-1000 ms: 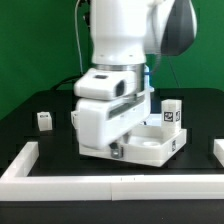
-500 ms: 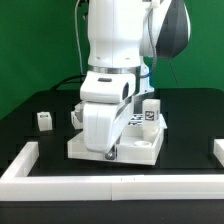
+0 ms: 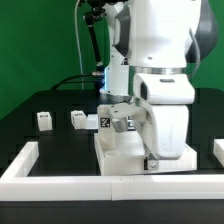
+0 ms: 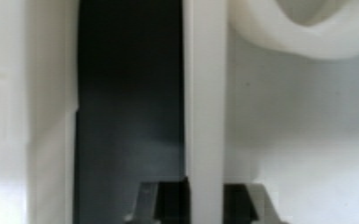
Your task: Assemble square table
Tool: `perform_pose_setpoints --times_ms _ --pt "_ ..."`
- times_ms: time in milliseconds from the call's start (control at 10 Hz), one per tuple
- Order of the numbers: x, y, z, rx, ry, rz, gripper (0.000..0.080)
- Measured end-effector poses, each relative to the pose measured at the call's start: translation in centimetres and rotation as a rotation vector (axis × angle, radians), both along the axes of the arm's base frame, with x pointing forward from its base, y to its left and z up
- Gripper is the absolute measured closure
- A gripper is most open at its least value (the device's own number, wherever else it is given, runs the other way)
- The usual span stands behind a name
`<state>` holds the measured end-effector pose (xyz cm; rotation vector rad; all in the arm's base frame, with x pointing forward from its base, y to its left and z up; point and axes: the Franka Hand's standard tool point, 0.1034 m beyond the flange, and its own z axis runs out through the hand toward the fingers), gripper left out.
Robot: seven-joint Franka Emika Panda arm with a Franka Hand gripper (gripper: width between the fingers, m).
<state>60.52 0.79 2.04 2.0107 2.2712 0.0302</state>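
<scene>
1. The claw [image 3: 148, 159] of the single arm is gripping closed on the raised rim of the white plastic square panel [image 3: 122, 152]. In the wrist view the thin white rim [image 4: 201, 110] is passing straight between the two dark fingers [image 4: 158, 205].
2. The panel is lying directly under the claw. Most of it is spreading toward the exterior view's left of the claw, so any push or pull would be acting along that edge.
3. The gripped rim is running lengthwise away from the fingers. The panel itself, being square, is showing no long axis.
4. The panel is lying flat on the black table [image 3: 30, 135], just inside the long white L-shaped border wall [image 3: 20, 165].
5. Two short white block legs [image 3: 44, 121] are sitting loose toward the exterior view's left, well apart from the panel.
6. One more tagged block is showing at the panel's far side. It is standing on the panel.
</scene>
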Motion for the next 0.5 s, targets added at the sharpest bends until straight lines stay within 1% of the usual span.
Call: perform_pose_setpoints --times_ms 200,300,500 --pt "-0.1 0.0 -0.1 0.000 0.002 0.000 0.0746" --pt "0.1 0.4 0.0 0.003 0.003 -0.022 0.0746" --pt "1.7 3.5 1.4 0.020 -0.005 -0.066 0.0746"
